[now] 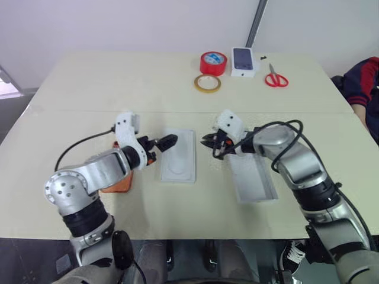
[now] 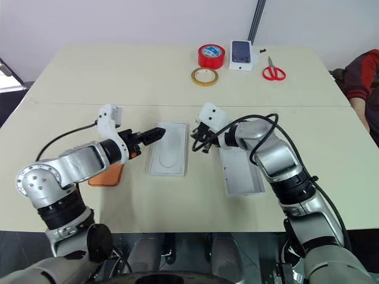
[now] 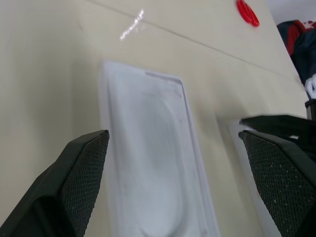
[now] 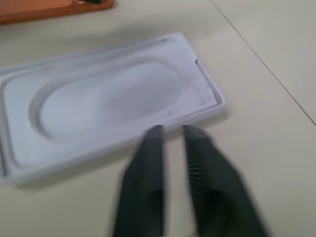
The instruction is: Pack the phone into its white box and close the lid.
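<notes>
White cardboard was laid out in the middle of the desk [image 1: 71,89]: the box base [image 1: 179,155] with its oval recess served as the landmark, and everything else was placed by it. The box's lid [image 1: 254,180] was set open just to the robot's right of the base, its cavity bare, presumably to go on once the phone was in. The phone [image 1: 118,183] was left flat on the desk to the left of the base, largely hidden under the left forearm, so it was not yet packed.

The left gripper [image 1: 167,142] was held over the base's left edge with its fingers [image 3: 81,173] spread wide and nothing between them; the phone lay behind them, apart from both pads. The right gripper [image 1: 209,142] was poised just off the base's right edge, above the desk, its fingers [image 4: 148,163] drawn nearly together on nothing. The phone lay beyond the base from them, well apart.
</notes>
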